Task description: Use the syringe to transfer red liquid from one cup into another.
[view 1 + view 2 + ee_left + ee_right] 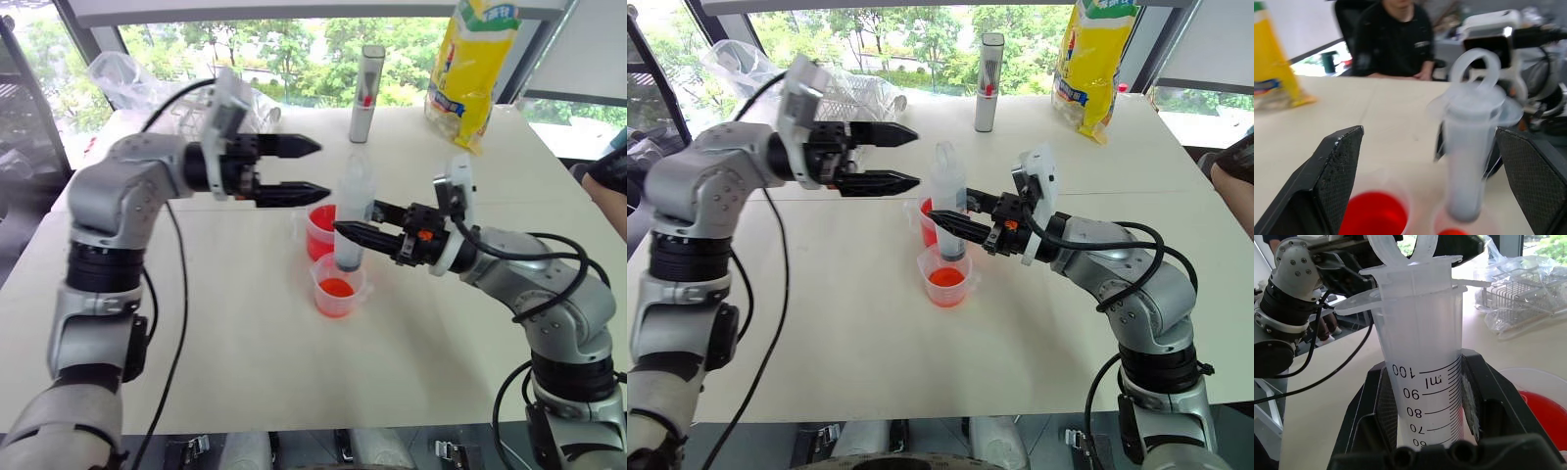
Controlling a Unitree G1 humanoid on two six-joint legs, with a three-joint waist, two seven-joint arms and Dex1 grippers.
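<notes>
- The syringe [1422,382] bore a black scale on its barrel, seen from the right wrist: "100", "90", "80", "70" and part of "60" ran downward beside tick marks
- "ml" stood by that scale, just under the "100" line
- The yellow bag [473,69] carried printing at its top and a blue label lower down; none of it could be read
- The grey tube [365,93] showed a small red mark, not legible
</notes>
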